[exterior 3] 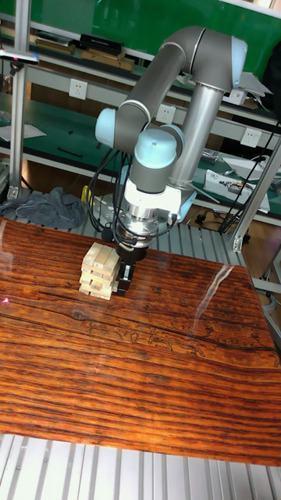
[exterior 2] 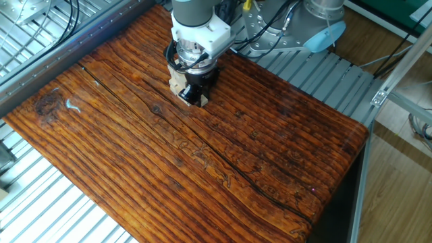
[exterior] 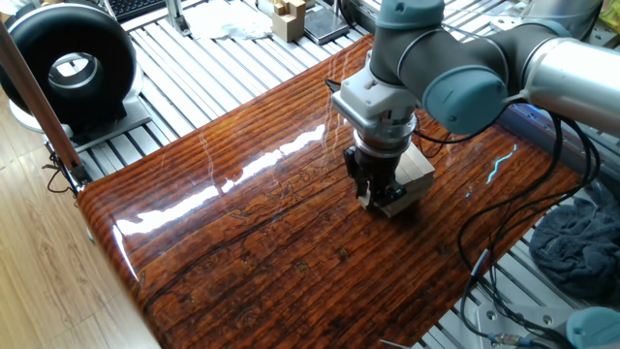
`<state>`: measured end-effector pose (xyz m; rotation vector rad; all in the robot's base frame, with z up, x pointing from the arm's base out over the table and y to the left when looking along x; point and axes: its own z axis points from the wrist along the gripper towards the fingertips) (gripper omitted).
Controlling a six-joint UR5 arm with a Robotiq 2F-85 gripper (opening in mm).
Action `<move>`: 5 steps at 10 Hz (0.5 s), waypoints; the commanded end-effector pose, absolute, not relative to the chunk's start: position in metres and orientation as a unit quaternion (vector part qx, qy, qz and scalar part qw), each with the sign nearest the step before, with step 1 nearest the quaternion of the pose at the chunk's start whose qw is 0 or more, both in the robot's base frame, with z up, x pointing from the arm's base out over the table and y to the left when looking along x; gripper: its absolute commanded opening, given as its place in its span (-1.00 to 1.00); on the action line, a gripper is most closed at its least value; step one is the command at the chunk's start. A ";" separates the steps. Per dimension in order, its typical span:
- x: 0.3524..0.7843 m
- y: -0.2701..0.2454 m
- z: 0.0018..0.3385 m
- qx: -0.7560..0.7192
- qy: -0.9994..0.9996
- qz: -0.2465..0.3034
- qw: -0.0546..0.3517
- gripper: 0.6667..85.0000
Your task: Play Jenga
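The Jenga tower (exterior 3: pixel 98 270) is a short stack of pale wooden blocks in crosswise layers, standing on the dark wooden table (exterior 3: pixel 156 375). It also shows under the arm in one fixed view (exterior: pixel 418 171) and in the other (exterior 2: pixel 177 85). My gripper (exterior 3: pixel 125 275) points straight down, its black fingers low against the tower's side and close to the tabletop. From one side the gripper (exterior: pixel 376 194) has a pale block end right by its tips, and the other side shows the gripper (exterior 2: pixel 194 94) alike. The gap between the fingers is hidden.
A black round device (exterior: pixel 68 66) stands off the table's far left corner. Small cardboard boxes (exterior: pixel 289 17) sit beyond the far edge. A grey cloth (exterior: pixel 581 242) and cables (exterior: pixel 504 223) hang off the right side. Metal slats surround the table.
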<state>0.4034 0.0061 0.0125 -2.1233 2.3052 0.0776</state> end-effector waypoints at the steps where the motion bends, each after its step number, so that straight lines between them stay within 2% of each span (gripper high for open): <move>1: 0.404 0.009 0.014 -0.671 0.741 0.030 0.009 -0.21; 5: 0.404 0.011 0.013 -0.667 0.744 0.033 0.011 -0.23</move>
